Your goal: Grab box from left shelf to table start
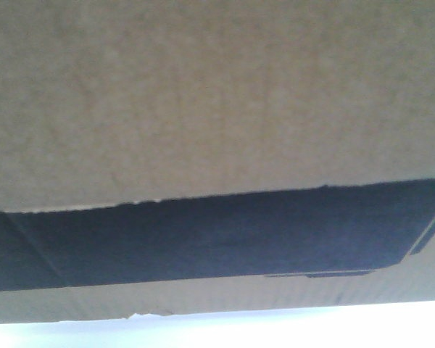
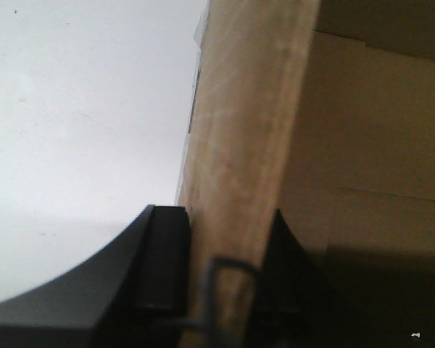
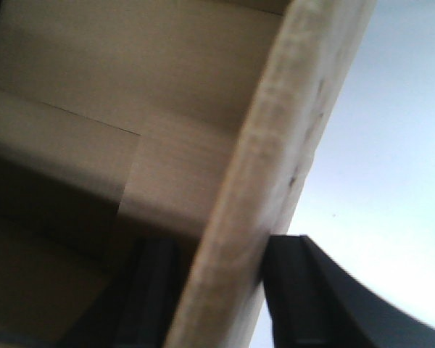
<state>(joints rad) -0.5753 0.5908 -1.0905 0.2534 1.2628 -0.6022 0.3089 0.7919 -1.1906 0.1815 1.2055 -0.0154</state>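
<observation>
left hand [image 2: 225, 257]: closed tight astride a box [image 2: 254, 109] wall | right hand [image 3: 225, 290]: closed tight astride a box wall

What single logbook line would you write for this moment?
left fingers: shut on box wall | right fingers: shut on box wall | front view: mostly box

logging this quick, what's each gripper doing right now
left gripper: shut on the box, jaws either side of a wall.
right gripper: shut on the box, jaws either side of a wall.
</observation>
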